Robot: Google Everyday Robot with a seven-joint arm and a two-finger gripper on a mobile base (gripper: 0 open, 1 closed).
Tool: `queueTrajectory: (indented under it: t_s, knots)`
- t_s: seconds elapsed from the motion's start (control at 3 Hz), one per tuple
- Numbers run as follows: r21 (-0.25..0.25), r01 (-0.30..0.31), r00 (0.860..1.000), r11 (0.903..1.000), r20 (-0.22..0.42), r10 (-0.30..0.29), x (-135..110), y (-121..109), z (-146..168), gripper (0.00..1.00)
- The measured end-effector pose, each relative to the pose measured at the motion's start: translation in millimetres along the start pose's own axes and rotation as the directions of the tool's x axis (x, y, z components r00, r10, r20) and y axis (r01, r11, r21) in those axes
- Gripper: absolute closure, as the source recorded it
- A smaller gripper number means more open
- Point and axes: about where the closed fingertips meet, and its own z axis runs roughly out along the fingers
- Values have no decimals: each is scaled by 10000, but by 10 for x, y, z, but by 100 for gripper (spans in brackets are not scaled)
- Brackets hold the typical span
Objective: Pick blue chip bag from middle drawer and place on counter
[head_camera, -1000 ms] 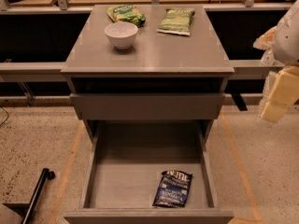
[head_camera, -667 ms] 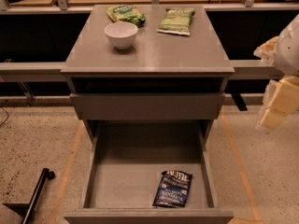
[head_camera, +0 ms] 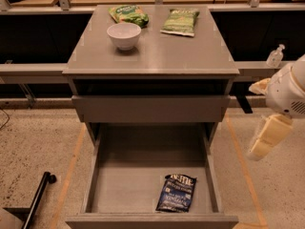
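Note:
The blue chip bag (head_camera: 177, 193) lies flat on the floor of the open middle drawer (head_camera: 100, 175), near its front right corner, white lettering up. The drawer is pulled far out below a closed grey drawer front. The counter (head_camera: 157, 51) is the grey top of the cabinet. My gripper (head_camera: 265, 140) hangs from the white arm at the right edge of the view, outside the cabinet. It is to the right of the drawer and above the level of the bag, and holds nothing.
On the counter stand a white bowl (head_camera: 124, 35) at the back left and two green chip bags (head_camera: 128, 13) (head_camera: 180, 21) behind it. The closed drawer front (head_camera: 150, 109) overhangs the back of the open drawer. A black pole (head_camera: 38, 197) lies on the floor at the left.
My gripper has moved down and a little left, closer to the open drawer's right side. The bag and the drawer have not moved.

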Motion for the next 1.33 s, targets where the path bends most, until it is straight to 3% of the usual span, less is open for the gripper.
queueTrajectory:
  t_s: [0.33,0.67,1.0,1.33]
  knots:
    - [-15,-72,10000,10000,40,72,23,2,67,0]
    - [-295,-511,9975,9983,466,524,72,35,380,0]
    - [-696,-988,9889,9927,1043,1057,111,62,818,0]
    - [-1326,-1051,9829,9856,1368,1232,140,61,1439,0]
